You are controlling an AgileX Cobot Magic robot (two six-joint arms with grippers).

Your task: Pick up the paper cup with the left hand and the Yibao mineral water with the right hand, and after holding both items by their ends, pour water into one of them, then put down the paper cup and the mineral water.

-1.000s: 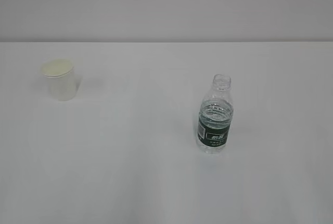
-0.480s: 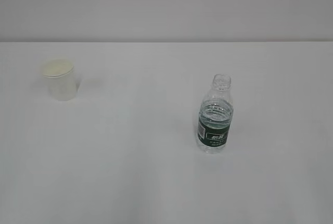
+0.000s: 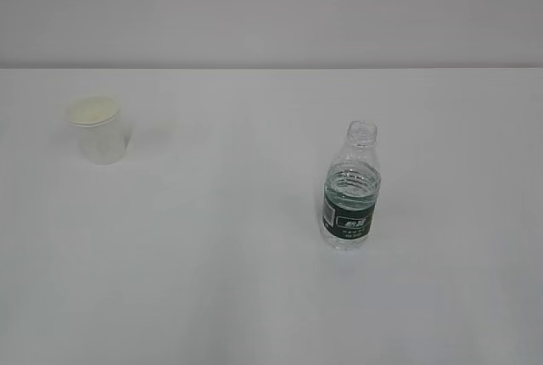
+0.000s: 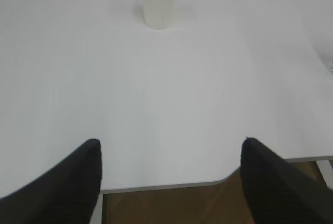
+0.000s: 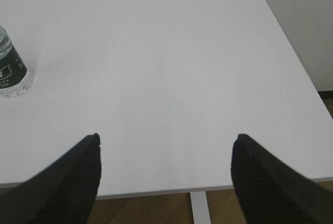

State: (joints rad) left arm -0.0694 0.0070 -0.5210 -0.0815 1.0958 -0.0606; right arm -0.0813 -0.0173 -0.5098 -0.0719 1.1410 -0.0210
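The only print stands on the dark green label band (image 3: 349, 216) of the Yibao mineral water (image 3: 350, 188): small white characters, too blurred to read. The paper cup (image 3: 100, 131), at ten o'clock from the bottle, is unmarked.

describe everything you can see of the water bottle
The Yibao mineral water is a small clear plastic bottle with ribbed shoulders, an open neck with no cap, and a dark green label band with white text. Water fills roughly the lower half. It stands upright on the white table, right of centre, with nothing else touching it.
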